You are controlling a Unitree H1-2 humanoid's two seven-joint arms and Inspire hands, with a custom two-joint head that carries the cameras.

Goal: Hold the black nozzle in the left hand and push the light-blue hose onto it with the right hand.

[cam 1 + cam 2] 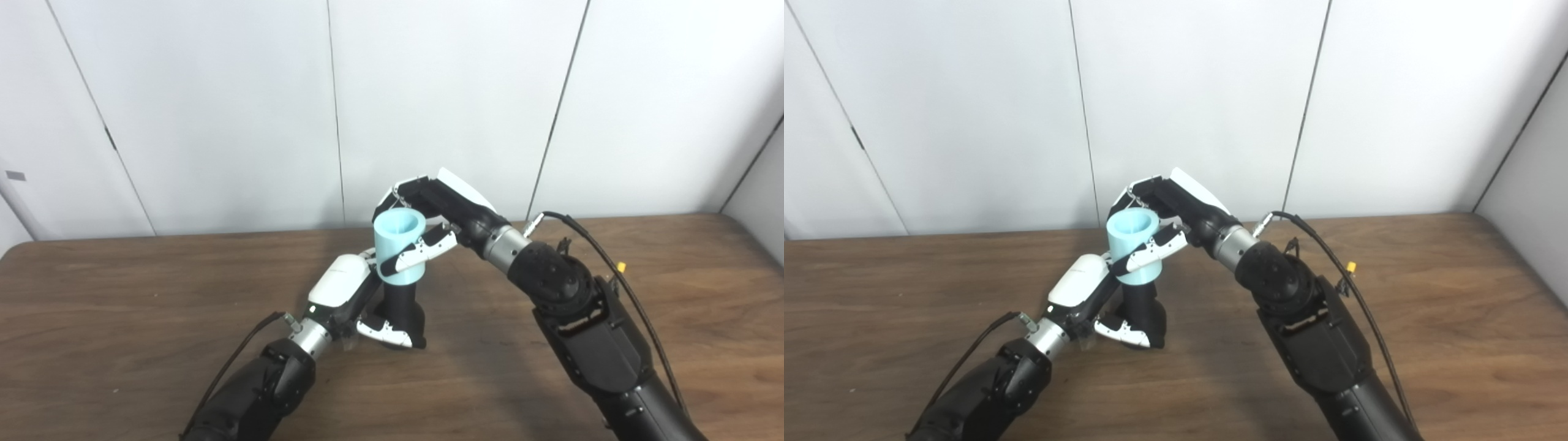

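Nearest, toward the middle of the worktop (122, 306), the left hand (361, 300) wraps the upright black nozzle (401, 306) low, steadying it and leaving its top free. Behind and above, the right hand (429, 220) pinches the light-blue hose (399, 245), seated over the nozzle's top, placed to press down.

My left hand (349, 294) and right hand (429, 208) wear glossy white plastic shells over matt black parts, with bare metal rings at the wrists. The light-blue hose (399, 245) looks like smooth, matt plastic, the black nozzle (401, 309) matt and dark. The table (122, 318) is brown wood grain with a dull sheen.
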